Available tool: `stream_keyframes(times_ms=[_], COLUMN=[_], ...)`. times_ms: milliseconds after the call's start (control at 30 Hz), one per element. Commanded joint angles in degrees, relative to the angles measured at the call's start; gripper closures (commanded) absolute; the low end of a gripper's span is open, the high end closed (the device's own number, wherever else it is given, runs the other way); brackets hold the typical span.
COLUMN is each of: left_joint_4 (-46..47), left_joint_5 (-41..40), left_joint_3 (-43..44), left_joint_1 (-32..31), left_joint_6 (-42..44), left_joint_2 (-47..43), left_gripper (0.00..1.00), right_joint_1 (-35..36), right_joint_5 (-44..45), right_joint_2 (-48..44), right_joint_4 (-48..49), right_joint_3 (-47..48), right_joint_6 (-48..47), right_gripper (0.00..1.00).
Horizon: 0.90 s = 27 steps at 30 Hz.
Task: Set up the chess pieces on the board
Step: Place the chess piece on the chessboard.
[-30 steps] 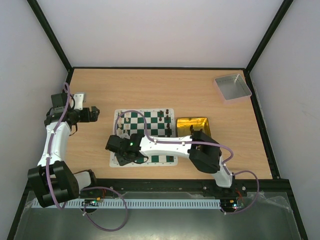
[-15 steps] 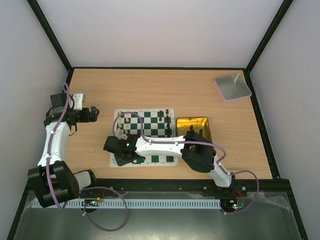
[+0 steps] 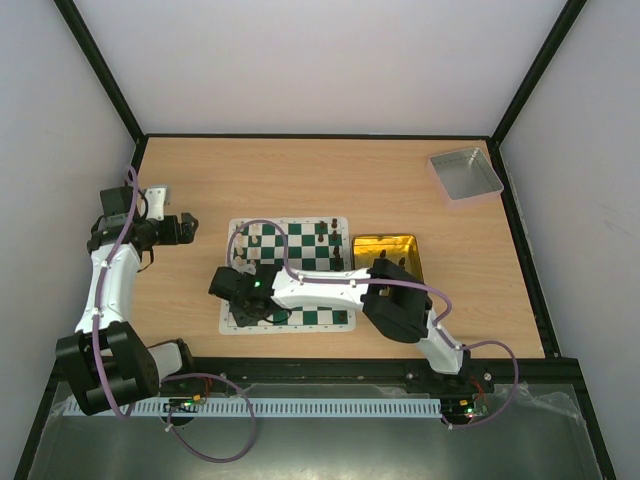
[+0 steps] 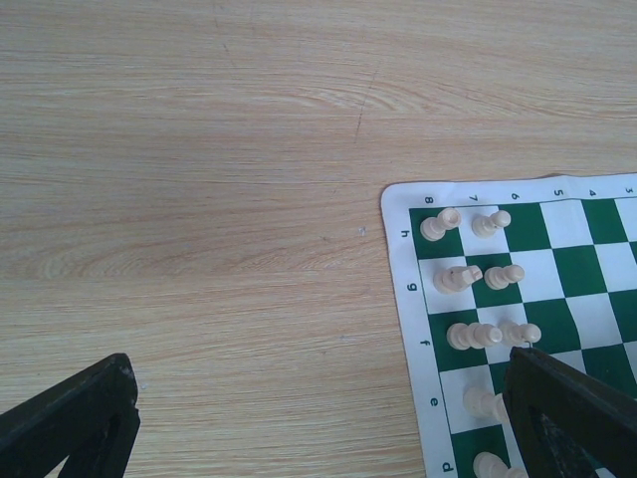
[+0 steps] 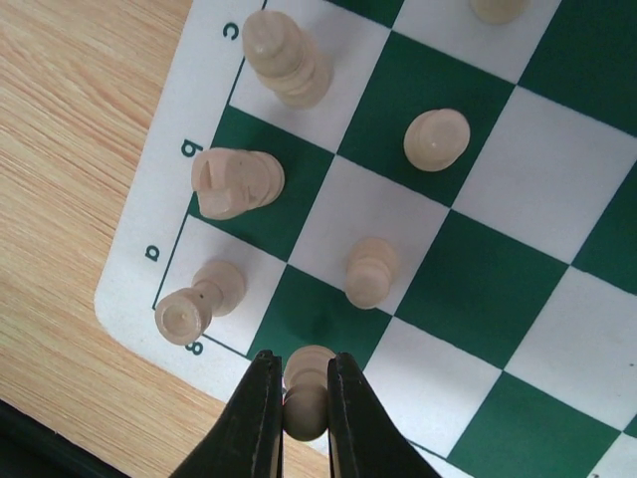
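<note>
Cream pawn (image 5: 306, 393) pinched in right jaws | six cream pieces (image 5: 436, 137) beside | left jaws wide, empty

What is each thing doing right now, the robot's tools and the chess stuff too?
right tool: shut on a cream pawn.
cream pawn: pinched in that tool, at the board's corner edge.
left tool: open, holding nothing, over bare table.
board: lying flat on the table.
cream pieces: standing on squares by one edge.
dark pieces: on the opposite side.
grey tray: at the table's far corner.
</note>
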Motion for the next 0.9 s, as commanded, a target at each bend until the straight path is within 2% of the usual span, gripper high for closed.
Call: stream_keyframes(times_ms=[0, 500, 867], left_joint_4=[-1.0, -0.9, -0.9], left_joint_5=[0.9, 1.2, 1.3], left_joint_3=[-0.1, -0.1, 0.0], left_joint_1=[0.3, 0.3, 0.3], left_joint_6=[0.3, 0.4, 0.4], left_joint_2=[-0.6, -0.2, 0.0], left_gripper=[0.01, 0.01, 0.01], right_joint_1=[-0.5, -0.7, -0.8], right_joint_5=[0.3, -0.4, -0.2], right_joint_2=[1.5, 2.5, 2.5], right_joint_4=[0.8, 1.3, 1.1], right_joint_3=[0.2, -0.4, 0.3], right_joint_6=[-0.7, -1.1, -1.2], right_gripper=[0.92, 0.92, 0.81])
